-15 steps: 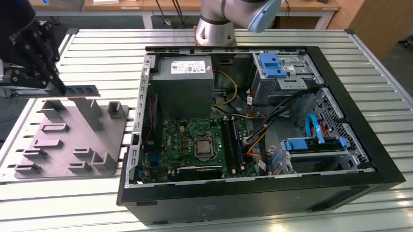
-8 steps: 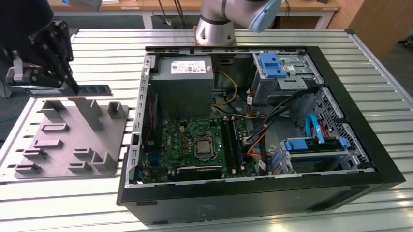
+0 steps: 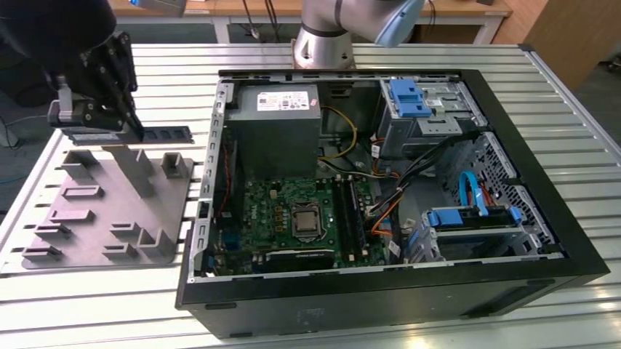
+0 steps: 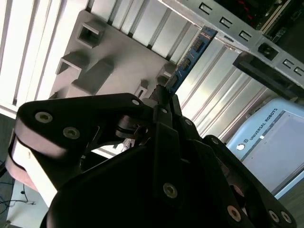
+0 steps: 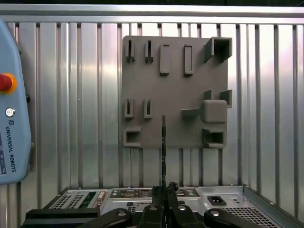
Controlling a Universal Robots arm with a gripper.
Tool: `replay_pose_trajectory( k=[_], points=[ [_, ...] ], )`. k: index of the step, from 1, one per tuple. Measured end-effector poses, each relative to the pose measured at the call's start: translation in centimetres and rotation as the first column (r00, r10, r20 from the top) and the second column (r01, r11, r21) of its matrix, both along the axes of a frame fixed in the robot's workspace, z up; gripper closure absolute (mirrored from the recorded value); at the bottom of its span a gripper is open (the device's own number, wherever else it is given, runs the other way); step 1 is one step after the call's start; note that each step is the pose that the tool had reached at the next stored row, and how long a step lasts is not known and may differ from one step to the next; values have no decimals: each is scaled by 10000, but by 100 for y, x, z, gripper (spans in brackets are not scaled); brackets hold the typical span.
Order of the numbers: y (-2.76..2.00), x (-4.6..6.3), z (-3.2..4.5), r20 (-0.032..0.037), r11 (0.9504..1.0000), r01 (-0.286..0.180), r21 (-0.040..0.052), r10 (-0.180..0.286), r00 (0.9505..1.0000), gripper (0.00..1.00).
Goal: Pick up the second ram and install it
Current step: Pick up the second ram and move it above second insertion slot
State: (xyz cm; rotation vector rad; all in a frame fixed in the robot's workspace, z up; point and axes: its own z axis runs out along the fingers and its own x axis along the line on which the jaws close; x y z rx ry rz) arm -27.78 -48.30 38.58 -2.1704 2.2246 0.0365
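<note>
Over the slatted table [image 3: 563, 109], gripper [image 5: 164, 189] clamps the second ram [image 5: 163, 142].

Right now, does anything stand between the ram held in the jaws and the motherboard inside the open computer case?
Yes. The gripper holds the second ram near the grey tray, outside the case. The case's side wall, on the exterior view's left, rises between it and the motherboard. The case is open on top.

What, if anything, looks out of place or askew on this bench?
Nothing stands out. The gripper holds the memory stick straight at the grey tray's edge, and the open computer case beside it looks tidy.
</note>
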Motion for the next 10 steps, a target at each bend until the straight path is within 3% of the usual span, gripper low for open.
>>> replay_pose_trajectory(
  k=[10],
  points=[
    [13, 292, -1, -4, 10000, 0, -1, 0, 10000, 86]
  ],
)
